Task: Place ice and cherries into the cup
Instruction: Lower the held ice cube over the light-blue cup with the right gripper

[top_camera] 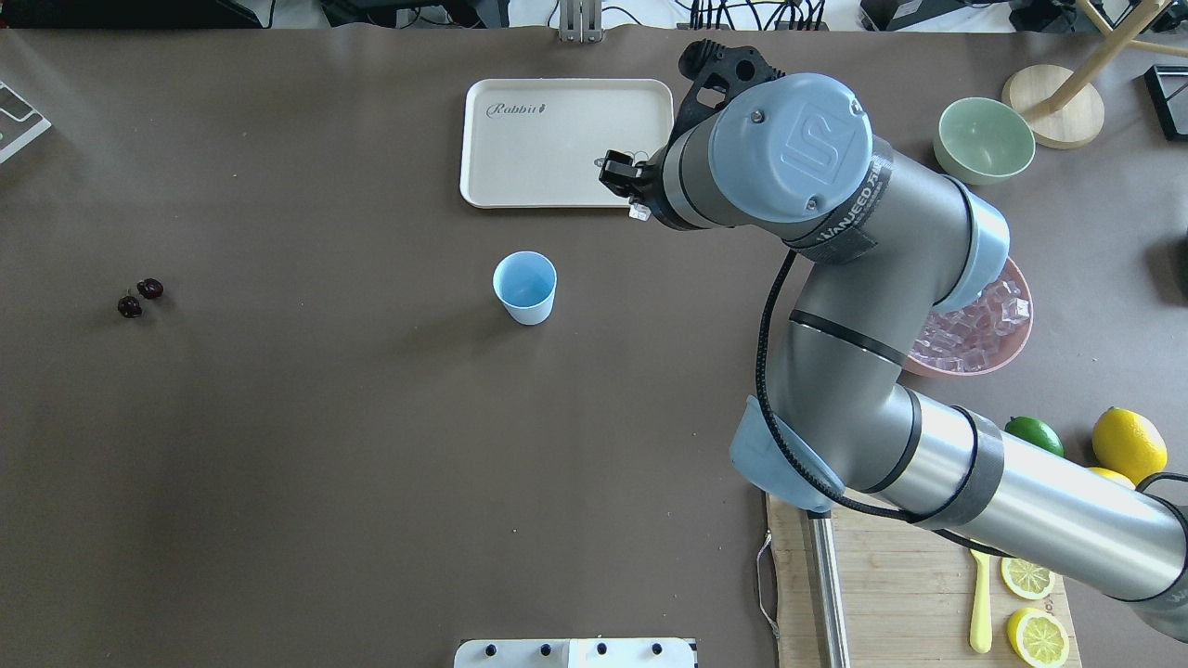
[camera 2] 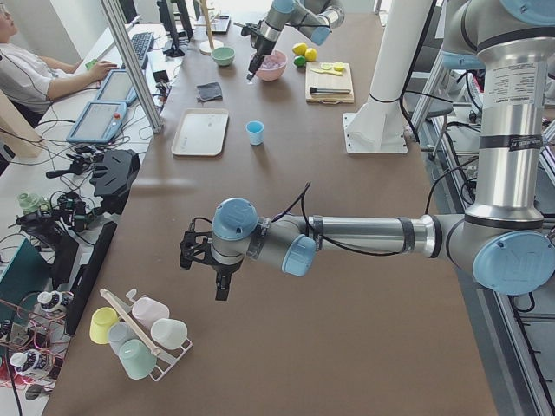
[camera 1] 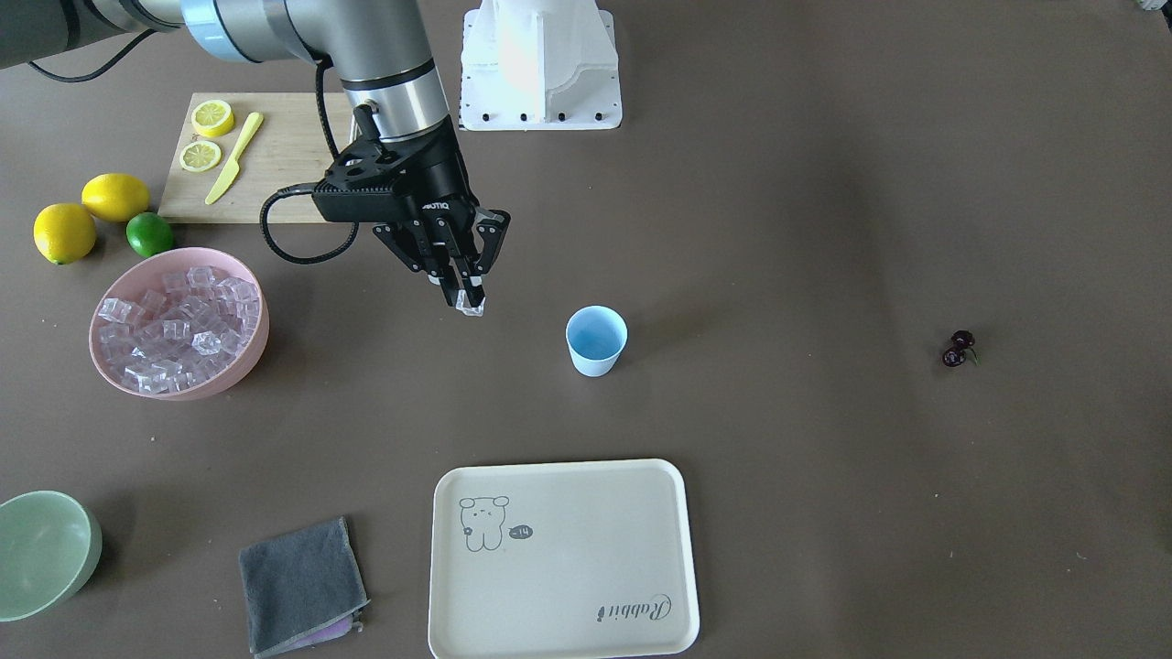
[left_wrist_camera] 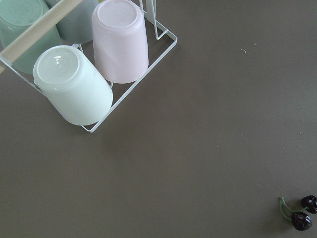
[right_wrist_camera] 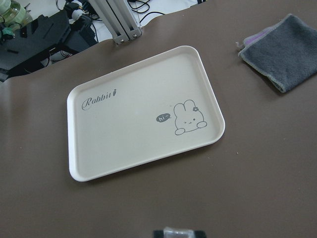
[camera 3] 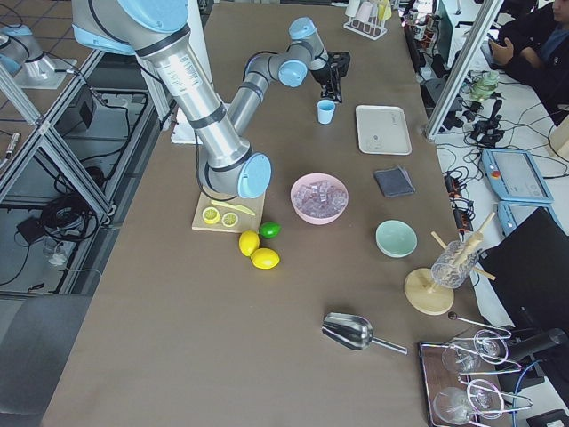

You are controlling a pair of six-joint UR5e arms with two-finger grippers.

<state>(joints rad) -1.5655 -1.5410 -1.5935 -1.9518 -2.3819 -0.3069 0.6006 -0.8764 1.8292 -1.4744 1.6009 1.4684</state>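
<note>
Remotely, I saw right gripper point(camera 1: 467, 297) clenched on one clear glassy ice cube point(camera 1: 473, 308), aloft between pink ice-filled bowl point(camera 1: 245, 359) and light-blue plastic cup point(camera 1: 596, 340), dark cherries point(camera 1: 958, 349) well apart, left gripper point(camera 2: 220, 290) jaws wide open, empty.

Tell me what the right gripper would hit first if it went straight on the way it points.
Probably bare table: the right gripper, shut on an ice cube, points down at open tabletop short of the cup, not over it. Depth is unclear, so the exact spot is a guess.
</note>
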